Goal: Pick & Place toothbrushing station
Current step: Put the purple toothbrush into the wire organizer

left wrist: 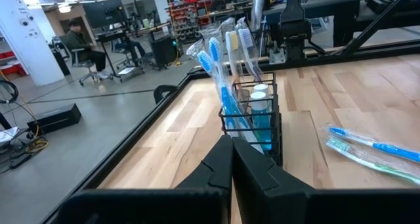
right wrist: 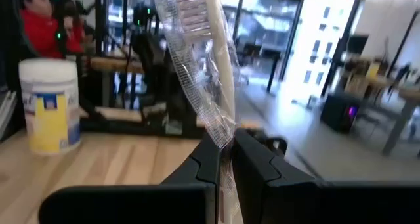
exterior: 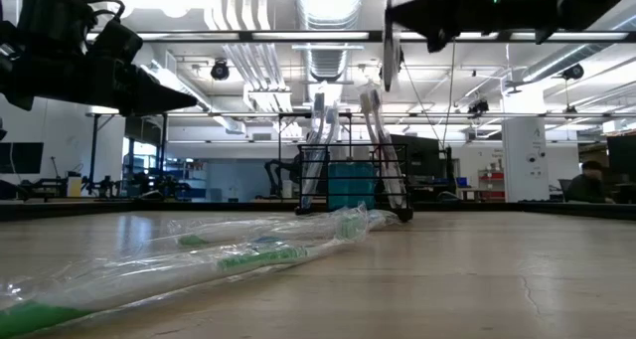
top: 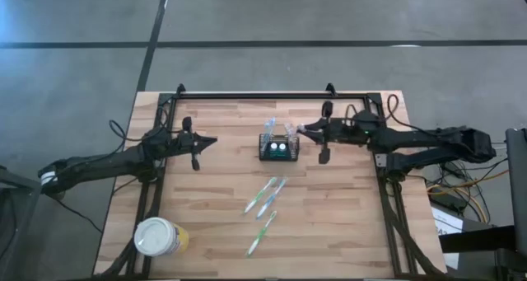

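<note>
The toothbrushing station, a small black slotted caddy (top: 278, 150), stands on its base at the table's middle, with several wrapped toothbrushes (left wrist: 226, 66) standing in it. It also shows in the low view (exterior: 348, 185). My right gripper (top: 303, 131) is just right of the caddy's far corner, above the table, shut on a white toothbrush in a clear wrapper (right wrist: 210, 60). My left gripper (top: 211, 141) is shut and empty, left of the caddy and pointing at it (left wrist: 231, 161). Three wrapped toothbrushes (top: 265, 197) lie flat on the table nearer me. My right gripper pinches the wrapped toothbrush between its two fingers, wrapper and shaft together (right wrist: 222, 131). The fingers come about level from the table's right and lie across the brush. The brush is lifted clear of the table, and most of its length sticks out on one side of the fingers.
A round yellow tub with a white lid (top: 156, 236) stands near the table's front left corner. A black frame rail (top: 272, 96) runs along the far edge. A person sits in the room beyond the table (right wrist: 39, 27).
</note>
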Available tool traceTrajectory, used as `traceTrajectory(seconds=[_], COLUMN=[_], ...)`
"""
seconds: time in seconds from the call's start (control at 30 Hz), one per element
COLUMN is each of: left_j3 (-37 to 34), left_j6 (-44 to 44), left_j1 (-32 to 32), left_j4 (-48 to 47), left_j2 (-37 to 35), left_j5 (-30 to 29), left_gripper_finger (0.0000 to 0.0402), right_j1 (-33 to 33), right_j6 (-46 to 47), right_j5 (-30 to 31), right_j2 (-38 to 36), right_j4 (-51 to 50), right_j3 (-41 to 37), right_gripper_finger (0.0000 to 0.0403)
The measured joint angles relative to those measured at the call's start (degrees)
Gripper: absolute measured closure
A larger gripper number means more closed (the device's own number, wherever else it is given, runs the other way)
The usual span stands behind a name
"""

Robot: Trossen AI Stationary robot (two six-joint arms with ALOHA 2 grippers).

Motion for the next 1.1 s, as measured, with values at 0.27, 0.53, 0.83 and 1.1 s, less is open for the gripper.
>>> traceTrajectory(seconds=[0.27, 0.53, 0.83, 1.1], left_j3=[0.00, 0.02, 0.01, 0.01], left_j6=[-0.42, -1.61, -1.86, -1.84], left_j1=[0.00, 0.01, -0.01, -0.01], left_j4=[-1.69, -2.28, -2.42, -2.65], left_j2=[0.00, 0.00, 0.00, 0.00], left_j5=[0.00, 0.00, 0.00, -0.15], left_gripper_finger=[0.0394, 0.0394, 0.0394, 0.0394], right_j1=[-0.23, -0.25, -0.42, -0.49], right_j6=[2.96, 5.33, 5.82, 8.52], right_j5=[-1.77, -1.44, 2.93, 4.31], right_j2=[1.23, 4.64, 11.58, 17.96], right_j4=[0.67, 9.06, 14.63, 19.00], right_j3=[-3.12, -8.04, -9.26, -9.26], right_gripper_finger=[0.0385, 0.0385, 0.0385, 0.0385])
